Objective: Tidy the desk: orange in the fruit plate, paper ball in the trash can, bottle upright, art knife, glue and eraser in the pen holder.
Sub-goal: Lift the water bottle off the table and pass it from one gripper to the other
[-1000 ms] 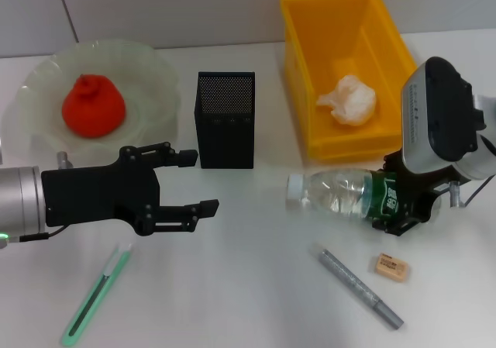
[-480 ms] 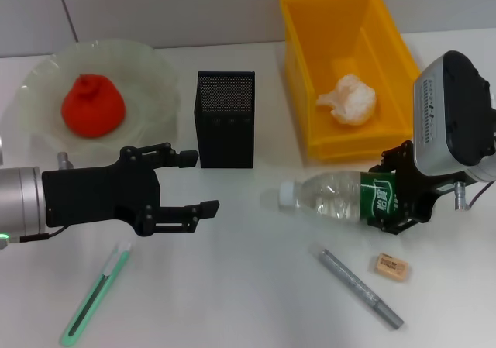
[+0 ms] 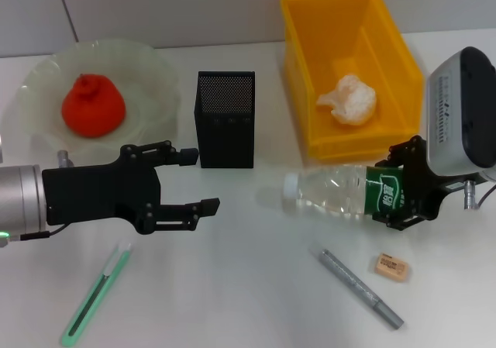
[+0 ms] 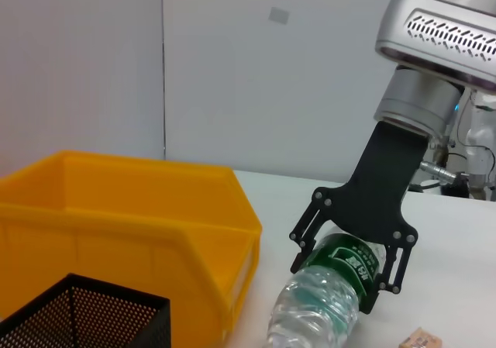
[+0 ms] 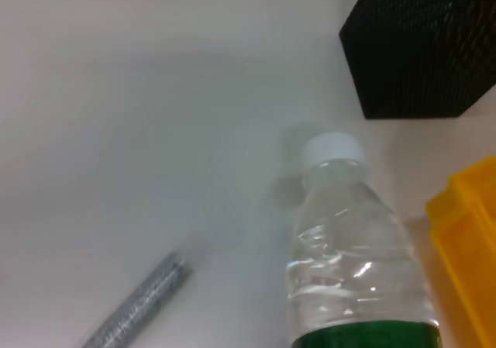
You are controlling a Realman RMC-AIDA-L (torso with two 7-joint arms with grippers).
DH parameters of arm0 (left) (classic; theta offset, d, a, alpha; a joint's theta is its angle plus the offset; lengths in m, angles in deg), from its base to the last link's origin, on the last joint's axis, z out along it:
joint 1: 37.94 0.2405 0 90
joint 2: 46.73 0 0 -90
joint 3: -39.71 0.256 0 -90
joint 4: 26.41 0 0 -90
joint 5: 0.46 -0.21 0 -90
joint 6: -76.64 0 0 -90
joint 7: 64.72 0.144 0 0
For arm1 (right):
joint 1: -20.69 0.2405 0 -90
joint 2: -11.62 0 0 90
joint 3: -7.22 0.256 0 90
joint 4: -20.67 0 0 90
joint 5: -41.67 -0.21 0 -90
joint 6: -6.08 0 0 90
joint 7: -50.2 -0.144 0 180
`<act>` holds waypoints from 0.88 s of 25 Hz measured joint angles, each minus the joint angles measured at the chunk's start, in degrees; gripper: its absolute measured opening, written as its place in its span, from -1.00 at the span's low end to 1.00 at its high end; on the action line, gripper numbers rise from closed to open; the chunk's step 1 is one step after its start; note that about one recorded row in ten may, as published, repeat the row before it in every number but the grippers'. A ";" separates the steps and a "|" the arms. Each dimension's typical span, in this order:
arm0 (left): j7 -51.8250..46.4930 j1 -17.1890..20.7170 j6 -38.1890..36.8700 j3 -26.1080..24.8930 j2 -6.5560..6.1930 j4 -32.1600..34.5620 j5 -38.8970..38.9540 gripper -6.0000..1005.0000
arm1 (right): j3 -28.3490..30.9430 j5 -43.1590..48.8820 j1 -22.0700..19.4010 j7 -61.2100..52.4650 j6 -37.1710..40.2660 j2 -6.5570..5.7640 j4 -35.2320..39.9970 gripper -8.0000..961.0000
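Bottle (image 3: 341, 194) upright is the step in hand: it hangs nearly level just in front of the yellow bin (image 3: 350, 69), cap toward the pen holder (image 3: 225, 118), with the right gripper (image 3: 403, 194) clamped across its green label near the base, probably so the wrist can swing the base down. Whether it clears the desk (image 3: 248, 286) is hard to tell. The left gripper (image 3: 194, 182) hovers in front of the pen holder, fingers apart, holding nothing. The right wrist view hides that arm's own fingers.

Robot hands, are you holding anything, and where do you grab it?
The right gripper holds the bottle by its green-labelled base end. The left gripper holds nothing.
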 joint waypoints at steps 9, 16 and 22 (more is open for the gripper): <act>0.00 -0.05 0.01 -0.30 0.09 0.12 0.00 0.64 | 0.31 -1.69 -2.54 -0.06 0.74 0.04 3.00 0.59; 0.00 0.07 0.05 -0.51 0.09 0.17 0.00 0.64 | 1.30 -4.52 -5.05 0.04 0.24 0.03 5.94 0.59; 0.00 0.15 0.05 -0.59 0.10 0.21 0.04 0.64 | 2.03 -8.12 -7.19 0.38 -0.13 0.02 8.84 0.59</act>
